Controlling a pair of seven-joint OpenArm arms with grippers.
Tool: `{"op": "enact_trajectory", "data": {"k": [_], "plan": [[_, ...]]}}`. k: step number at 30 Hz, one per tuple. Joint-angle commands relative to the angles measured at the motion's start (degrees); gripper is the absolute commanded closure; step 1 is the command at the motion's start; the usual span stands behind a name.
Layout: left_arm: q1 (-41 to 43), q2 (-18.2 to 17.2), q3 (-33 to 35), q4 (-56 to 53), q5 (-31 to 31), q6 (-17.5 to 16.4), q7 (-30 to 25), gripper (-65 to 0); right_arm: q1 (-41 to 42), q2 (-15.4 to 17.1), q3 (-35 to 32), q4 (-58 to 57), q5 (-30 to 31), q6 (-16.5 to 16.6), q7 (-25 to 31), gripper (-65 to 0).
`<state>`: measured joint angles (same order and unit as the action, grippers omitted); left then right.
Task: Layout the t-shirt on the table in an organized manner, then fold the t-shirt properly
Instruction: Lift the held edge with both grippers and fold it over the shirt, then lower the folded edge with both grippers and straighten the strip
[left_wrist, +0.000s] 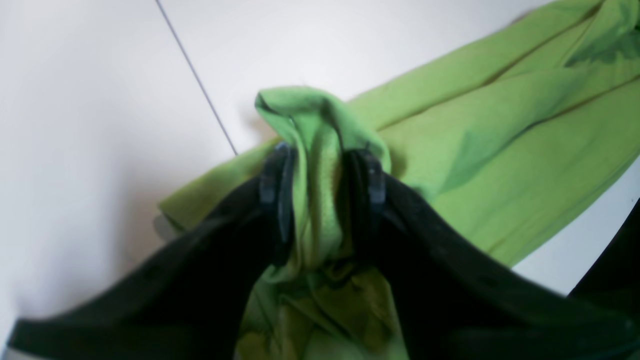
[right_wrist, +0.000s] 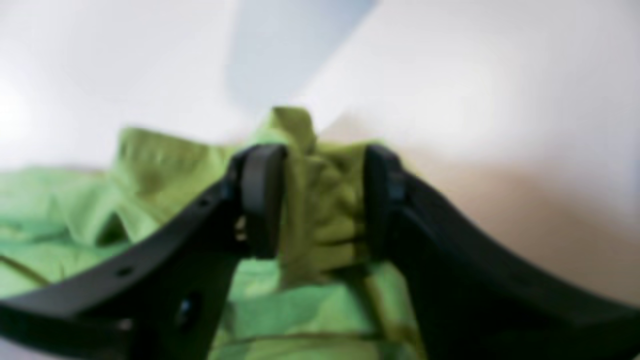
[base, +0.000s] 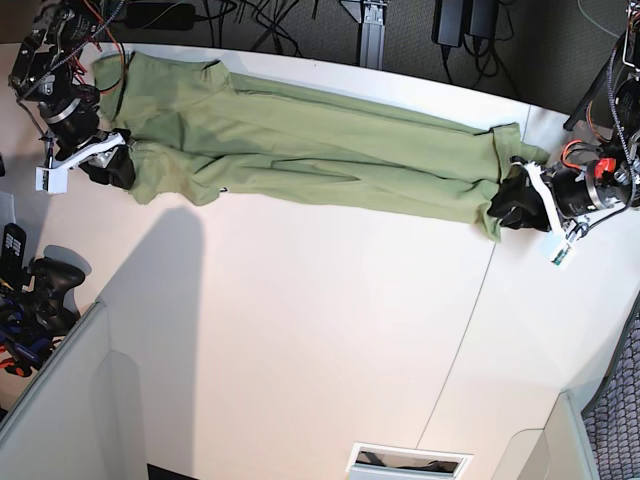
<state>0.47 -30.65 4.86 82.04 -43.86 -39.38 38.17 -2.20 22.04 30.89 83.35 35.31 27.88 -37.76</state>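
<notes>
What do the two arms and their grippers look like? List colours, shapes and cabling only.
Both grippers, the left gripper and the right gripper, have matte black, curved fingers that taper to flat dark pads. In the base view each arm has black joint housings, white bracket plates at the wrist and loose red and black wires. The left arm also shows an orange-red part near its wrist.

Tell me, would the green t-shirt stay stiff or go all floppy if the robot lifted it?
Probably floppy: the t-shirt bunches into soft folds between the left gripper fingers. It likely sags in the middle, since it lies limp and wrinkled on the table.
</notes>
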Motion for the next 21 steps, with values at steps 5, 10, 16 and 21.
{"op": "enact_trajectory", "data": {"k": [5,10,16,21], "plan": [[-0.96,-2.14,-0.5,0.96,-1.88,-0.62,-0.61,-22.3,0.87,0.94,2.97,4.74,3.69,0.2,-1.14,-26.7],[-0.94,-3.1,-0.5,1.44,-3.39,-0.62,1.09,-22.3,0.92,0.02,2.86,5.79,6.84,0.22,-1.33,-24.8],[-0.94,-3.98,-0.5,1.46,-4.96,-0.62,1.07,-28.9,0.87,-3.61,-3.17,3.48,0.7,0.22,2.6,0.0],[-0.94,-3.93,-0.7,1.46,-6.32,-0.62,1.07,-34.4,0.74,-3.65,-7.39,-1.64,-7.3,0.2,5.97,0.0]]}}
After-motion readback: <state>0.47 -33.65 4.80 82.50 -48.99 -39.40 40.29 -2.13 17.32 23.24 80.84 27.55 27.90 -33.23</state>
